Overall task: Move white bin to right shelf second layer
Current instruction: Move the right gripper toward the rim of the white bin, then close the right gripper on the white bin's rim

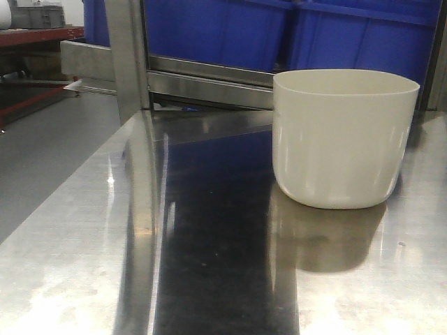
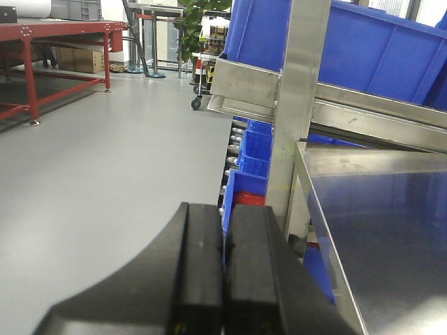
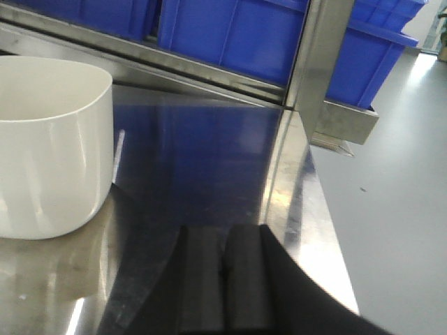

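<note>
The white bin (image 1: 342,139) stands upright and empty on the shiny steel table (image 1: 209,265), right of centre. In the right wrist view the white bin (image 3: 49,146) sits to the left and ahead of my right gripper (image 3: 223,262), which is shut on nothing, low over the table and apart from the bin. My left gripper (image 2: 223,237) is shut and empty, beyond the table's left edge, over the floor. A steel rack level (image 1: 209,78) runs behind the table. I cannot tell whether it is the right shelf second layer.
Blue crates (image 1: 279,31) fill the rack level behind the bin. Steel posts (image 1: 129,56) (image 3: 321,56) rise at the table's back corners. More blue crates (image 2: 251,174) sit below the table. A red-framed bench (image 2: 63,31) stands across the grey floor.
</note>
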Controlling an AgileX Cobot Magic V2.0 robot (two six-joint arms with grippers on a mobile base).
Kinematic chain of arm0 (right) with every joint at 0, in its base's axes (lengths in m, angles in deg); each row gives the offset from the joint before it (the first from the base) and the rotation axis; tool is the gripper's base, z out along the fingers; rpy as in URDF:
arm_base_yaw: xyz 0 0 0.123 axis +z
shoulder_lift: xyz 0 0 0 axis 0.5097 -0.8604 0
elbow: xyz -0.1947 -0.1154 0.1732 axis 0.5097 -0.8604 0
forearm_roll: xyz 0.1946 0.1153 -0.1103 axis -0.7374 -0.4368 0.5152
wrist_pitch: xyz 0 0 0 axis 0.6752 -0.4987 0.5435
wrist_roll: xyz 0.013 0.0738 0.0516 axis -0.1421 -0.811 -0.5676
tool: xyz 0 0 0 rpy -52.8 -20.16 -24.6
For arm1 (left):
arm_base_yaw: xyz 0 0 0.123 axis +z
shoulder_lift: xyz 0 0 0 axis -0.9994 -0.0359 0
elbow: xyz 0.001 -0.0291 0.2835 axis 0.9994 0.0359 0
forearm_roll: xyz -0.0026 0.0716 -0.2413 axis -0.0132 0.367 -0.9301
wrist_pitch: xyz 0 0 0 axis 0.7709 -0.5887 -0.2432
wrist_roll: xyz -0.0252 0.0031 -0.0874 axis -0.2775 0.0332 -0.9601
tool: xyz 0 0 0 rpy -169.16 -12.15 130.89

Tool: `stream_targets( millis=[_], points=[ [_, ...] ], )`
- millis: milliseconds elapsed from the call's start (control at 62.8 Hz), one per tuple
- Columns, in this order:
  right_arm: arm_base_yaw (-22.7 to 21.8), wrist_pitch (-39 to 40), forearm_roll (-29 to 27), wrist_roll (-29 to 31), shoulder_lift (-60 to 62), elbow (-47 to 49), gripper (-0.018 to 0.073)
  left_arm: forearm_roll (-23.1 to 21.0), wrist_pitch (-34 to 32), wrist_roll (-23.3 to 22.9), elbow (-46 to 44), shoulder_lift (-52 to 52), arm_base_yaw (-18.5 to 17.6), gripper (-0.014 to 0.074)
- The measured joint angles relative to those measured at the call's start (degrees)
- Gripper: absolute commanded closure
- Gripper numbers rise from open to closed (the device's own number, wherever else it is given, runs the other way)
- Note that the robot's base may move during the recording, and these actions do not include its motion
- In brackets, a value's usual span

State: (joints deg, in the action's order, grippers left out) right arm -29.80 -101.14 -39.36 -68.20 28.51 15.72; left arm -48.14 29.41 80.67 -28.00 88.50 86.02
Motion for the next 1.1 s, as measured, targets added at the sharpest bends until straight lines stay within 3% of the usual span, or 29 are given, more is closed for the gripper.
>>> stream_targets(
  millis=[207,446,637,797,892,1099],
  points=[
    [0.0,-3.4,1.5,0.1,-7.9,6.0,0.0505,0.0,0.0,0.0,0.0,0.0,0.0,0.0512],
    [0.0,3.1,1.8,0.1,-18.2,9.7,0.0505,0.0,0.0,0.0,0.0,0.0,0.0,0.0512],
    [0.0,1.1,2.9,-0.9,-29.5,15.3,0.0505,0.0,0.0,0.0,0.0,0.0,0.0,0.0512],
    [0.3,-7.4,6.5,-7.8,-41.2,23.1,0.0505,0.0,0.0,0.0,0.0,0.0,0.0,0.0512],
    [1.6,-13.9,10.2,-15.3,-48.9,28.8,0.0505,0.0,0.0,0.0,0.0,0.0,0.0,0.0512],
    [7.8,-26.3,17.2,-25.8,-63.5,42.2,0.0501,0.0,0.0,0.0,0.0,0.0,0.0,0.0512]
  ],
)
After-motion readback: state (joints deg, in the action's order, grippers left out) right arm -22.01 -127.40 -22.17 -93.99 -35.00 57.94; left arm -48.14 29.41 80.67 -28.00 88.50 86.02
